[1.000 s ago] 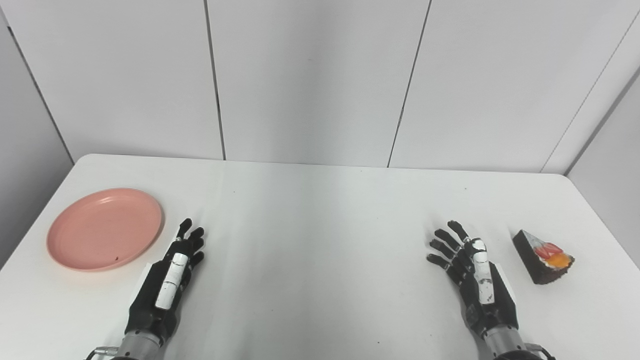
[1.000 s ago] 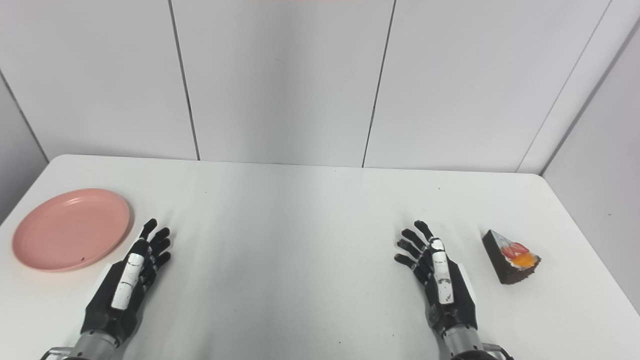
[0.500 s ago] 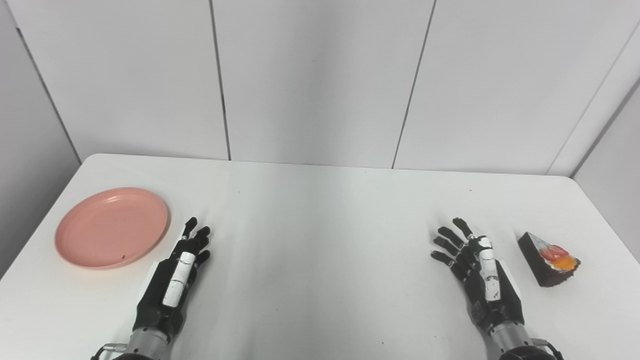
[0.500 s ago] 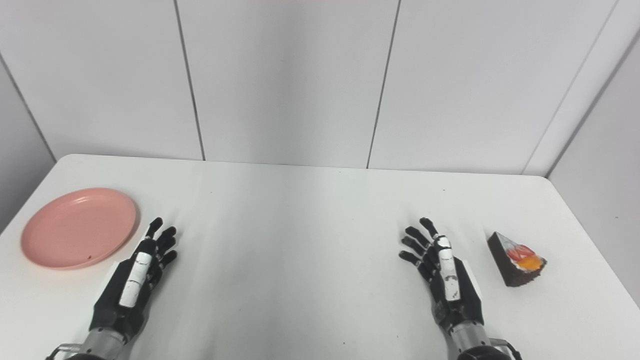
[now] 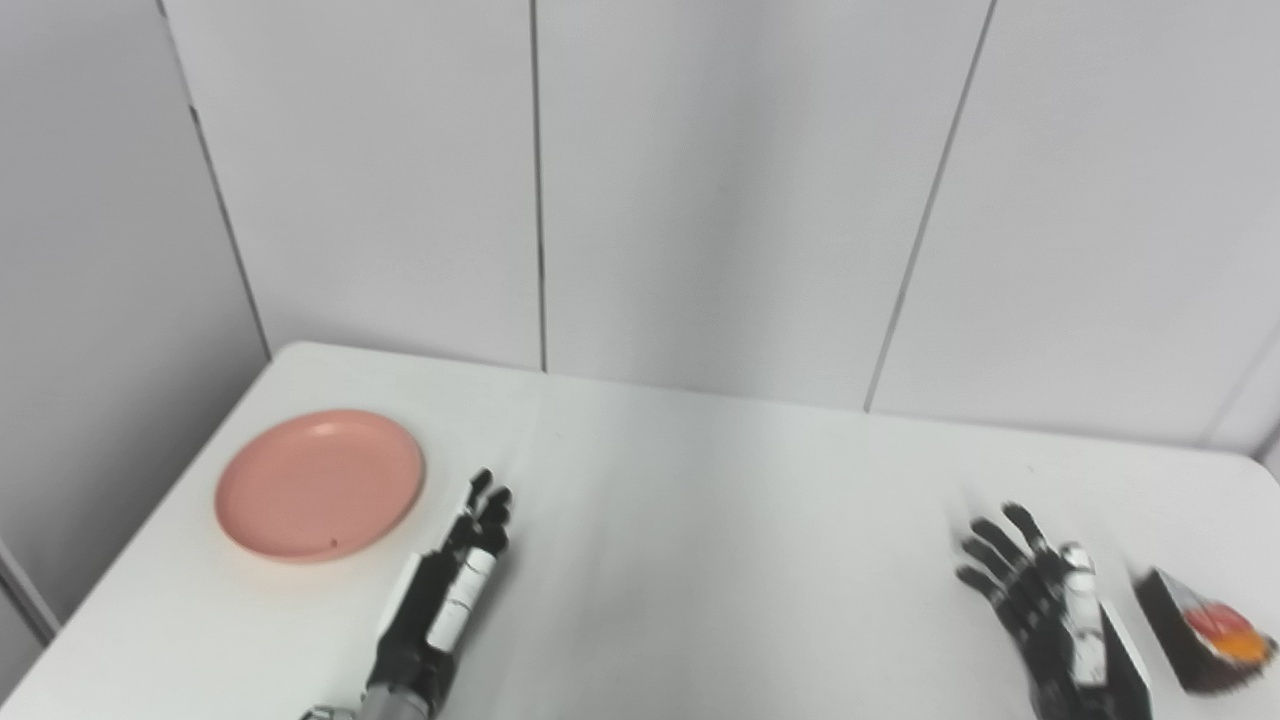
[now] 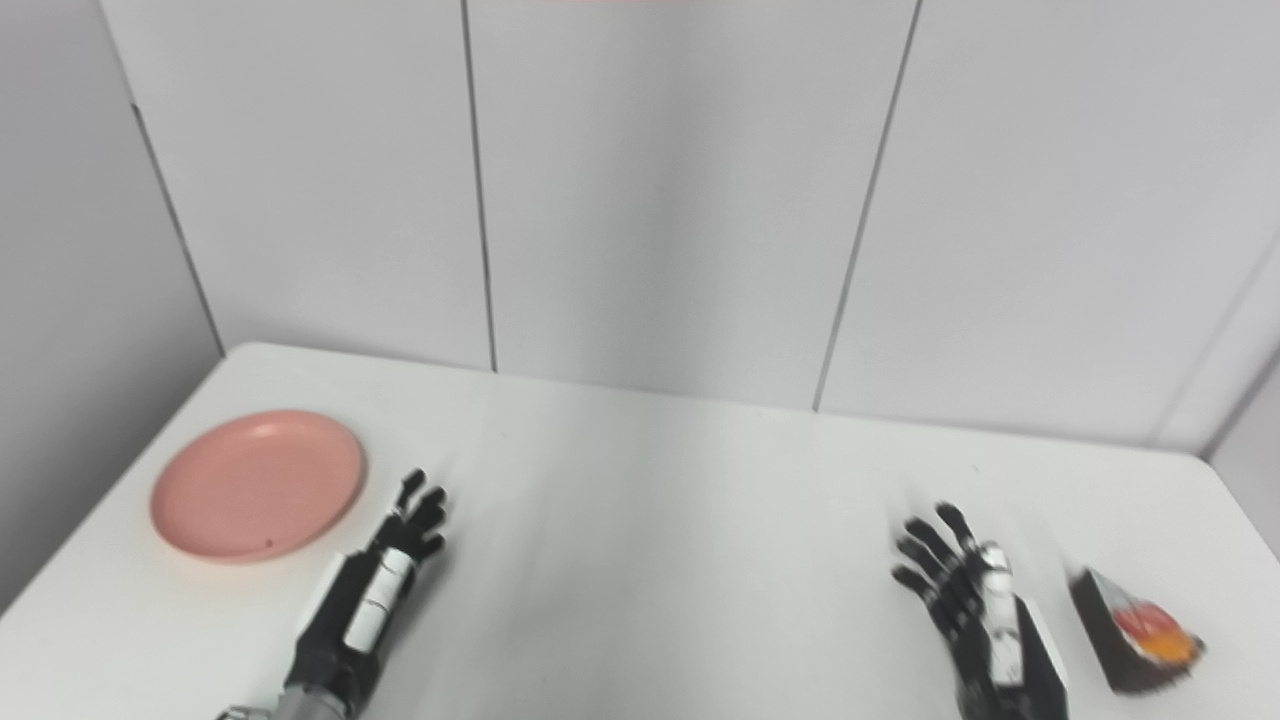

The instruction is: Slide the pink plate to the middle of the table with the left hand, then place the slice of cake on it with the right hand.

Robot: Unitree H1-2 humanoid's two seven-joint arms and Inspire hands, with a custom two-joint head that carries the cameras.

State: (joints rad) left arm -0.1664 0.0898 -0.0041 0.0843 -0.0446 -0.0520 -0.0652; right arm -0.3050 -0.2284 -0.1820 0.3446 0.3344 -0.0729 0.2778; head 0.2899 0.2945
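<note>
A pink plate lies empty on the left side of the white table. My left hand rests open on the table just right of the plate, apart from it. A dark slice of cake with red and orange topping sits at the right, near the picture's lower right corner. My right hand is open, fingers spread, just left of the cake and not touching it. The same things show in the right eye view: plate, left hand, right hand, cake.
White wall panels stand behind the table's far edge. A grey side wall stands close to the table's left edge.
The whole picture has shifted right and down and is blurred: the camera has turned left and up. The hands, plate and cake keep their places relative to each other.
</note>
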